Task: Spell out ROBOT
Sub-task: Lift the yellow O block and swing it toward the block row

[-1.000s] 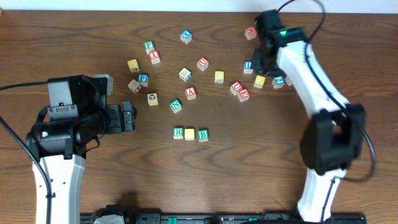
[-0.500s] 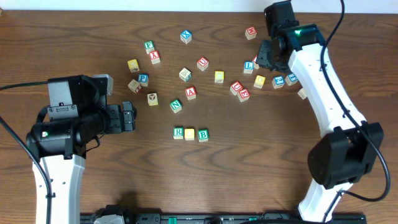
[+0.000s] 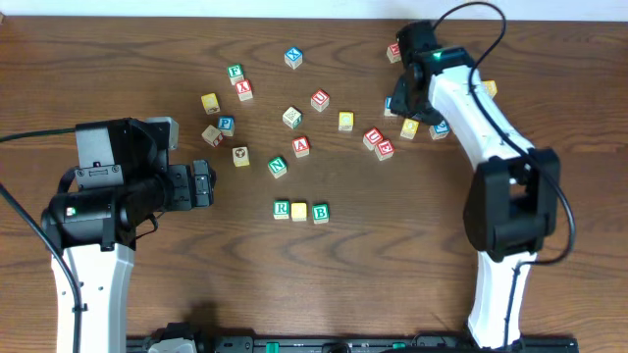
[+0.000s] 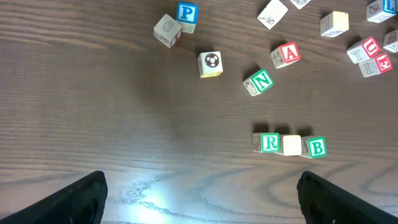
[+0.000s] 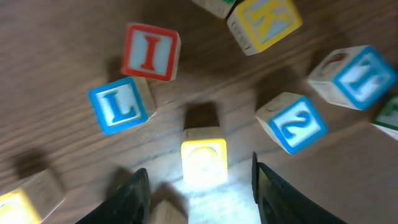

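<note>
Overhead: my left pincer [image 3: 203, 184] hangs spread wide at the left, holding nothing. My right pincer [image 3: 402, 104] is down among the far-right cubes. Near the middle of the tabletop [image 3: 412, 245], a touching row reads green R [image 3: 282, 209], pale yellow cube [image 3: 299, 211], green B [image 3: 320, 213].

Left wrist: the same row, with green N [image 4: 259, 81] and red A [image 4: 286, 54] farther off.

Right wrist: my jaws stand apart on either side of a second yellow cube [image 5: 204, 160], clear of it, its face lost to glare. Blue L [image 5: 119, 106], red I [image 5: 150, 51] and blue 2 [image 5: 292, 124] lie around it.
</note>
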Available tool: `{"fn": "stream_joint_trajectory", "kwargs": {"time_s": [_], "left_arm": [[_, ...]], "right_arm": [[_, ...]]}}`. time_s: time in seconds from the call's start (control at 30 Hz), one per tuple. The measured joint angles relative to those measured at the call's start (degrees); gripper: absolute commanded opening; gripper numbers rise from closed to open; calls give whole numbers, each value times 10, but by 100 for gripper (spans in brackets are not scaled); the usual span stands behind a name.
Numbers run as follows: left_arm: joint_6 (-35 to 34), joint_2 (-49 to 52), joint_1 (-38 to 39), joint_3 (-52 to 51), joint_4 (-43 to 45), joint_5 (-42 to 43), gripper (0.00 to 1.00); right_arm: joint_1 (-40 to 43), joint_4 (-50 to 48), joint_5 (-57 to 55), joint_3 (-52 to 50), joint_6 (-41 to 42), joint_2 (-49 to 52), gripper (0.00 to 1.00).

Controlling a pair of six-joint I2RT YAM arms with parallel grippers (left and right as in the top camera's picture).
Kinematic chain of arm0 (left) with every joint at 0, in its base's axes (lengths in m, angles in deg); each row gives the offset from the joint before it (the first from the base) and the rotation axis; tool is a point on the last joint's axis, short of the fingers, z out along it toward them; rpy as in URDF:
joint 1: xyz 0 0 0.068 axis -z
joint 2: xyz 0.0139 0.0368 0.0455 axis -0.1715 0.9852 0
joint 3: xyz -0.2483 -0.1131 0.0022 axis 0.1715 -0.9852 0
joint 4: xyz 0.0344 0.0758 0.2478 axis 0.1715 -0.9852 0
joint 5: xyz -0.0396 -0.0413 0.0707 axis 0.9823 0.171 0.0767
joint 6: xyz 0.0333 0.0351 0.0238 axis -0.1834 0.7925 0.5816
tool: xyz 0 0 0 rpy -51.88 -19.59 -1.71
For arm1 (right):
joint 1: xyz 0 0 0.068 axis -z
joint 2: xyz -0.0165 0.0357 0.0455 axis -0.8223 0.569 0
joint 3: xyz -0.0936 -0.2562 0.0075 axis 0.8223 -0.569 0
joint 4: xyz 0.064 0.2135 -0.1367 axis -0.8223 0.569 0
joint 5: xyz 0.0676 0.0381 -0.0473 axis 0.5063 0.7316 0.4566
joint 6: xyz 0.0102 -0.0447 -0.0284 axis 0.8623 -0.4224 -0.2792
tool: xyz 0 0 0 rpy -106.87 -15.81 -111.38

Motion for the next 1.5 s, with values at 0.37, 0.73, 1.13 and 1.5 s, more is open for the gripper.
{"fn": "stream_joint_trajectory", "kwargs": {"time_s": [0.37, 0.73, 1.13, 1.5], "left_arm": [[0, 0, 0, 0, 0, 0, 96], [0, 0, 0, 0, 0, 0, 96], [0, 0, 0, 0, 0, 0, 96], [0, 0, 0, 0, 0, 0, 96]], "right_arm": [[0, -7, 3, 0, 13, 69, 40], [0, -15, 3, 0, 19, 69, 22], [0, -15, 3, 0, 18, 69, 19], [0, 5, 1, 0, -23, 52, 19]]}}
